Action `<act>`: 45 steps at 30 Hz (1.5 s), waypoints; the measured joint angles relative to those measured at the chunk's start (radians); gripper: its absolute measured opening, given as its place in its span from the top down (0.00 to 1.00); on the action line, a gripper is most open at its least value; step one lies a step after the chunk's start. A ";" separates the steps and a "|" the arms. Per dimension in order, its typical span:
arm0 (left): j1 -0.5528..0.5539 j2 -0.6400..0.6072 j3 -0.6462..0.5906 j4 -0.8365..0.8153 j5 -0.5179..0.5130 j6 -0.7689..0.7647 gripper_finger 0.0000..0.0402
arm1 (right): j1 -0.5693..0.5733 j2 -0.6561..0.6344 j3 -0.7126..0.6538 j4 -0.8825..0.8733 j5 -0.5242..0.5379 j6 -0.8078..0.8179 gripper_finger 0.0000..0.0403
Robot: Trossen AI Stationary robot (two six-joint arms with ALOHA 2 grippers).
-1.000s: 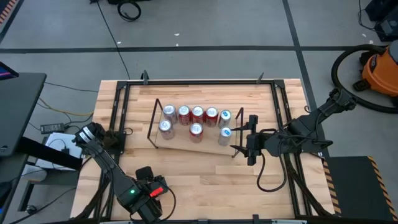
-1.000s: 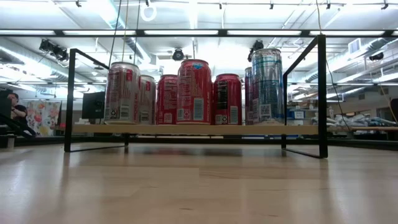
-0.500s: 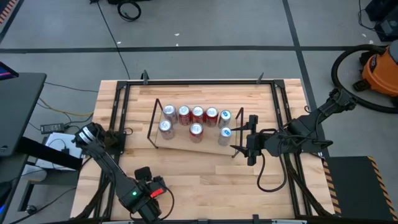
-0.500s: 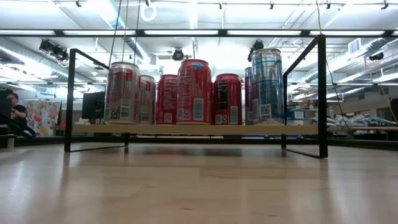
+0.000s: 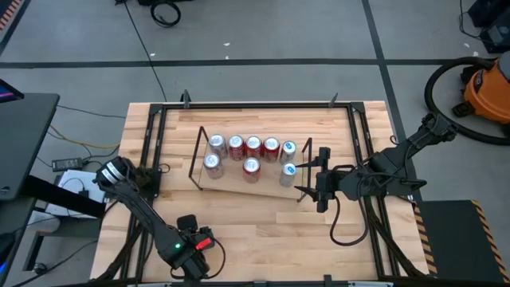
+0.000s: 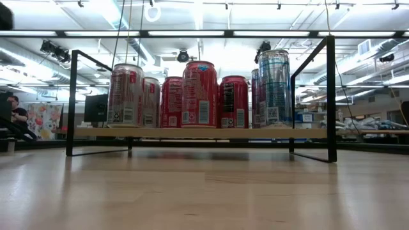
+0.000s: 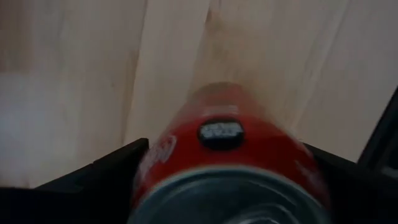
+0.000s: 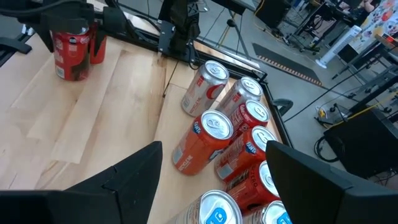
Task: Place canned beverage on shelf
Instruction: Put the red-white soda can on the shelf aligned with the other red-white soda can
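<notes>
Left gripper (image 5: 194, 249): at the near edge of the tabletop, left of centre – its dark fingers (image 7: 102, 168) stand wide on either side of a red can (image 7: 227, 155); whether they press on it cannot be told.
Red can: upright on the tabletop (image 5: 263, 223) between those fingers, well apart from the shelf; the right wrist view shows it at the far corner (image 8: 69, 53).
Shelf (image 5: 267, 188): a light-wood board with black wire end frames, mid-table, set slightly askew.
Cans on shelf (image 5: 253, 157): eight upright – five in the back row, three in front; mostly red, with blue-and-silver ones (image 6: 275, 86) at the right end.
Right gripper (image 5: 305, 180): just beside the shelf's right end, fingers (image 8: 124, 177) partly apart, holding nothing.
</notes>
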 joint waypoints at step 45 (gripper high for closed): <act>0.619 -0.003 0.321 -0.236 -0.069 1.371 0.22 | 0.063 0.000 -0.037 -0.004 0.055 0.030 0.26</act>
